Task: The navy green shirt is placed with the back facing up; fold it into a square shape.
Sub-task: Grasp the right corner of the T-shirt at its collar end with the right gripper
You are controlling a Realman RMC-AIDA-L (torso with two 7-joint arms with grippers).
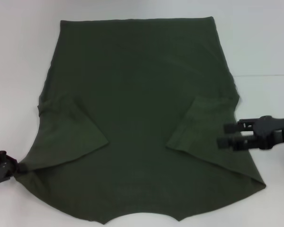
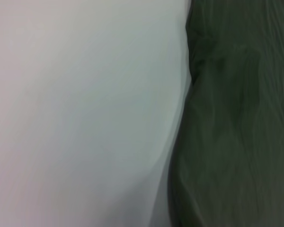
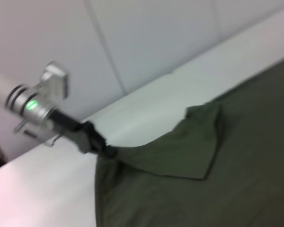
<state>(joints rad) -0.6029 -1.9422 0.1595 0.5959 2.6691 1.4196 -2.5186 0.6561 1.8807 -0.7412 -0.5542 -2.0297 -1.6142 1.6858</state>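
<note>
The navy green shirt (image 1: 137,109) lies spread flat on the white table, with both short sleeves folded inward onto its body. My left gripper (image 1: 14,169) is at the shirt's near left corner. The right wrist view shows that gripper (image 3: 102,147) pinched on the corner, with the cloth (image 3: 217,179) drawn slightly toward it. My right gripper (image 1: 222,134) hovers over the shirt's right edge beside the folded right sleeve. It is open, its two black fingers apart and holding nothing. The left wrist view shows only the shirt's edge (image 2: 236,132) against the table.
The white table (image 1: 19,71) extends bare to the left, right and far side of the shirt. A seam in the tabletop (image 1: 265,74) runs along the right. A pale wall (image 3: 156,38) stands beyond the table's edge.
</note>
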